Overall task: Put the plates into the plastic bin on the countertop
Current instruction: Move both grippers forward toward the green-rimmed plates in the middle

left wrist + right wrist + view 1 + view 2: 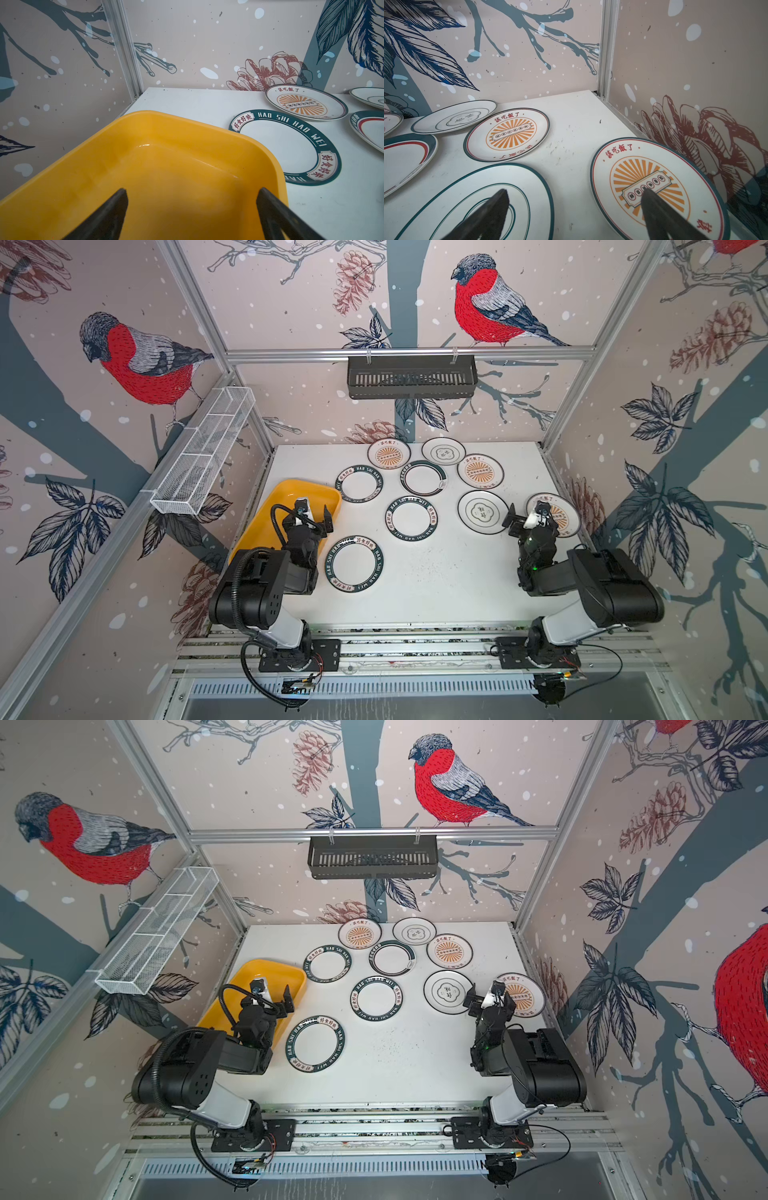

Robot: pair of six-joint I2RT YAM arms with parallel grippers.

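Note:
Several round white plates lie flat on the countertop (436, 585), none in the plastic bin (286, 493). The nearest is a green lettered-rim plate (353, 563), and another (280, 145) sits beside the bin's far corner. The yellow bin (166, 166) holds nothing. My left gripper (315, 510) (192, 191) hangs open over the bin's inside. My right gripper (524, 512) (575, 192) is open and empty above the gap between an emblem plate (477, 207) and a sunburst plate (654, 176) by the right wall.
A black slatted basket (411, 377) hangs on the back rail. A white wire-mesh basket (208, 448) is fixed to the left wall. Aluminium rails (415, 645) carry both arm bases at the front. Walls close in on the left, back and right.

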